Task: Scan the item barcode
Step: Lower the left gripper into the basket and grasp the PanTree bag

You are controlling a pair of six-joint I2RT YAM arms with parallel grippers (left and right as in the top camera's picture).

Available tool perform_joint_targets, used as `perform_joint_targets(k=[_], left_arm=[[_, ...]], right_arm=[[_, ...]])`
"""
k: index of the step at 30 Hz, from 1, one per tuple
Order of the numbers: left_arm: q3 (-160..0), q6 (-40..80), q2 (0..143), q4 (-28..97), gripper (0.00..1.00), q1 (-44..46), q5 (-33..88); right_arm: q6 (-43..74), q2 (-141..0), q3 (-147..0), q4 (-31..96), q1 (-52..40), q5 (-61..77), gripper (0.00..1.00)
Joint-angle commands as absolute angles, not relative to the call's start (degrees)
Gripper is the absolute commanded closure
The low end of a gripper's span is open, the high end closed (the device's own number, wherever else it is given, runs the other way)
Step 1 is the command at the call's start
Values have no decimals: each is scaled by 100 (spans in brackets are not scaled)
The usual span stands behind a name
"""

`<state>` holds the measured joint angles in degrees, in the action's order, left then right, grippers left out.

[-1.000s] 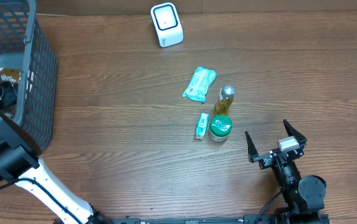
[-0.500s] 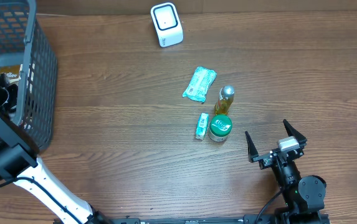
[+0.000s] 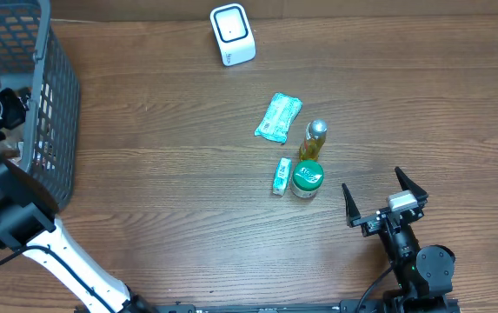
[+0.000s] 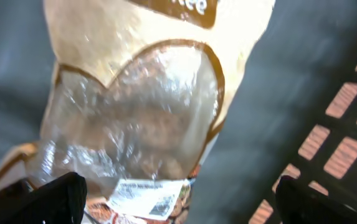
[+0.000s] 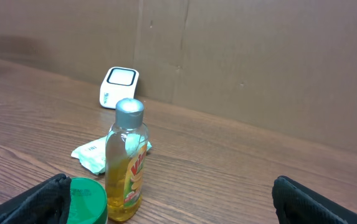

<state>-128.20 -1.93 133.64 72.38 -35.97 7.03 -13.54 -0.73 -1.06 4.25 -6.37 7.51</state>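
Table-edge basket [image 3: 57, 96] half-hides left end effector [image 4: 178, 200], released over pouch [image 4: 134, 124] — right end effector [image 3: 371, 179] released.

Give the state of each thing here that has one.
left gripper: open, pointed at snack bag inside basket.
right gripper: open, empty.
bottle: upright, capped.
jar: upright, lid on.
teal packet: lying flat.
small pack: lying flat.
scanner: standing upright.

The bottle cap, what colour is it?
Silver cap on the yellow bottle; the right wrist view shows it best.
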Motion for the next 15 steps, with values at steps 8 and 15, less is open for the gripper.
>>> perform_joint_targets(k=[8, 15], left_arm=[[-11977, -738, 13375, 6178, 0, -3409, 362], [-11002, -727, 13375, 5404, 0, -3395, -196]], right_arm=[[-1356, -16, -45, 401, -631, 760, 0], [-1356, -16, -45, 401, -628, 760, 0]])
